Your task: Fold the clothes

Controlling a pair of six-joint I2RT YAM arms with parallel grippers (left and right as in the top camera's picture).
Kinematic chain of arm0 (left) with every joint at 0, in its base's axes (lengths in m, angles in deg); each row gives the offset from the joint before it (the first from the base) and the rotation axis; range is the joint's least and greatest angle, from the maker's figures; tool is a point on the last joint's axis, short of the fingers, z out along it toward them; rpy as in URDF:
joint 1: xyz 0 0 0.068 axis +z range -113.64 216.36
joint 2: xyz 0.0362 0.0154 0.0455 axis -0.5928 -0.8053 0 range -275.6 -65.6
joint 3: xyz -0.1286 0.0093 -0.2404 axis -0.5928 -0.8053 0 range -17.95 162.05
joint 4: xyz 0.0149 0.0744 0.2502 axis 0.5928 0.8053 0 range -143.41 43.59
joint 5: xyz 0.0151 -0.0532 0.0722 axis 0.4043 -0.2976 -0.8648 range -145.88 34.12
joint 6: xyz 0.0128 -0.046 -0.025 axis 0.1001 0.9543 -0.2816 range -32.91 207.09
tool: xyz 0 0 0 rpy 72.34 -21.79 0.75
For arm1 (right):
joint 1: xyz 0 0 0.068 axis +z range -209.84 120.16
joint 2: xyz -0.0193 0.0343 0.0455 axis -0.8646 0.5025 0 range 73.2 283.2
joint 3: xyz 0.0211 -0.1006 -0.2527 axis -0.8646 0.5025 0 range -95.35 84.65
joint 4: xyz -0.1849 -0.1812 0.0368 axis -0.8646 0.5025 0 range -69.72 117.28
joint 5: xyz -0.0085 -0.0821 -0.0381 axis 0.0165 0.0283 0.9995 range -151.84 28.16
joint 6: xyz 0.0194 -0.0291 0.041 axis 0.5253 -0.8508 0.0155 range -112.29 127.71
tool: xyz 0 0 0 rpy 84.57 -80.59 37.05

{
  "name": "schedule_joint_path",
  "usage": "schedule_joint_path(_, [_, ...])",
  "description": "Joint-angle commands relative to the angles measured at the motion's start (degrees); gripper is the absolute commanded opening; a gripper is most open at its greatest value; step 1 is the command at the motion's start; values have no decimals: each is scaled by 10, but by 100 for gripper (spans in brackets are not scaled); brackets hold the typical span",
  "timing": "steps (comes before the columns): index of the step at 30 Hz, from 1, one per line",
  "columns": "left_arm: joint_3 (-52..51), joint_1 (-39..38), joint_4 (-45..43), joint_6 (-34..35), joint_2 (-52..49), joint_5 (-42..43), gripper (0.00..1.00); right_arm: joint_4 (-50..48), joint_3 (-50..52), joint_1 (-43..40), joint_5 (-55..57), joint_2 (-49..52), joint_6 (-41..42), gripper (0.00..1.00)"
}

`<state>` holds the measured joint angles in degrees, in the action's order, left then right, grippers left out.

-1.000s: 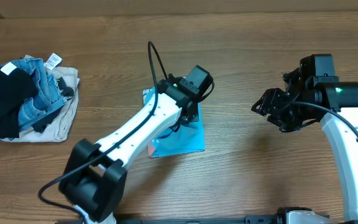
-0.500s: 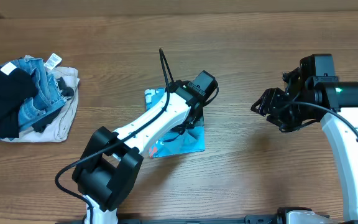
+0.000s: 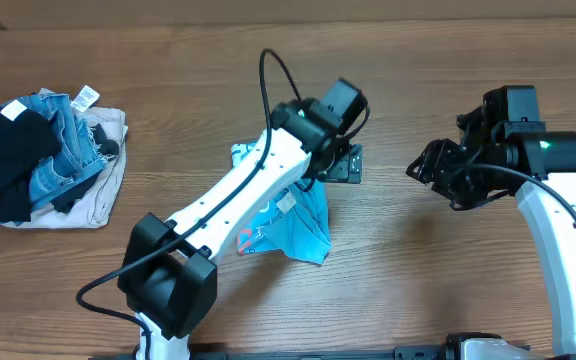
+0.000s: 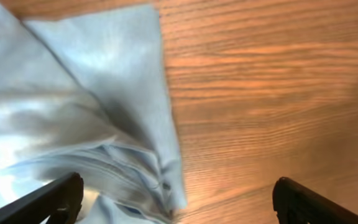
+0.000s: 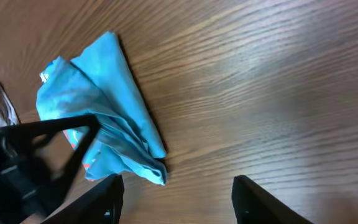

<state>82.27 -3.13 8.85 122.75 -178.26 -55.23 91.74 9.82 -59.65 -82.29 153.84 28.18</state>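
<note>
The clothes, a light-blue T-shirt (image 3: pixel 290 222), lie bunched in a loose fold at the table's middle, with red and white print showing at the lower left. My left gripper (image 3: pixel 340 166) hangs open just above the shirt's upper right edge. In the left wrist view the shirt (image 4: pixel 86 106) fills the left side, and its rumpled edge lies below the wide gap of the left gripper (image 4: pixel 179 205). My right gripper (image 3: pixel 430 172) stands open to the right, apart from the cloth. The right wrist view shows the shirt (image 5: pixel 104 118) ahead and left of the right gripper (image 5: pixel 179 202), which holds nothing.
A heap of other garments (image 3: pixel 48 160), with jeans, a black piece and a beige piece, lies at the far left. The left arm (image 3: pixel 228 200) crosses over the shirt. Bare wood (image 3: pixel 418 270) lies between the shirt and the right arm.
My left gripper has opened and let go of the shirt, then moved up and to the right. The shirt's right side has slumped into folds. The right arm has barely moved.
</note>
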Motion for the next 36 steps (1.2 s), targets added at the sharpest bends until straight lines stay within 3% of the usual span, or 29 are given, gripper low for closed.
schedule_joint_path(1, [110,56,88,-89,0,-21,100,-26,-7,31,-36,-3,-56,46])
schedule_joint_path(4, [210,141,188,-90,0,-39,98,-90,9,96,-88,-3,-85,25])
schedule_joint_path(5, [242,171,219,-94,0,-36,87,-132,22,132,-88,-2,-85,11])
schedule_joint_path(6, [269,201,246,-103,0,-34,77,-164,33,158,-88,2,-85,5])
schedule_joint_path(7, [299,230,276,-115,0,-29,51,-221,49,203,-88,14,-75,4])
schedule_joint_path(9, [345,276,324,-135,0,-9,11,-307,68,263,-85,44,-68,4])
schedule_joint_path(10, [369,301,346,-145,0,3,4,-352,70,295,-78,74,-67,4])
schedule_joint_path(12, [375,335,346,-183,19,68,4,-413,70,348,-31,145,-45,4])
schedule_joint_path(17, [375,342,345,-194,44,53,18,-490,70,396,-21,278,-30,4])
schedule_joint_path(20, [375,342,345,-205,43,52,21,-509,70,400,10,312,-28,4])
schedule_joint_path(26, [375,342,346,-205,43,51,23,-544,45,353,234,312,-3,4])
schedule_joint_path(33, [375,342,345,-220,43,41,31,-520,21,225,92,274,-3,4])
schedule_joint_path(36, [374,342,346,-223,43,8,47,-449,9,189,4,248,-3,4])
